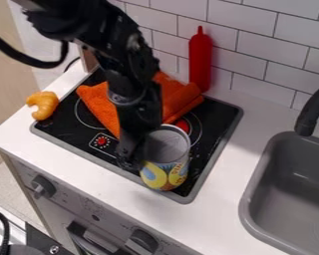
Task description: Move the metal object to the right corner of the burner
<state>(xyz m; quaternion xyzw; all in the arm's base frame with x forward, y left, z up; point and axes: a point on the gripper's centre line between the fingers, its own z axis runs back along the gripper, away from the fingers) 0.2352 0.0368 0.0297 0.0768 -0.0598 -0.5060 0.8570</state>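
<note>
My gripper [137, 154] black, can [165, 172] silvery with yellow pattern on its label, cloth [99, 102] orange, bottle [200, 60] red, burner [222, 117] black with grey border and thin pale rings, wall tiles [262, 45] white, sink [258, 179] grey.

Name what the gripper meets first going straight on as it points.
Gripper points down, so probably the black stove top right beside the can. Depth is unclear; it may catch the can's side first.
</note>
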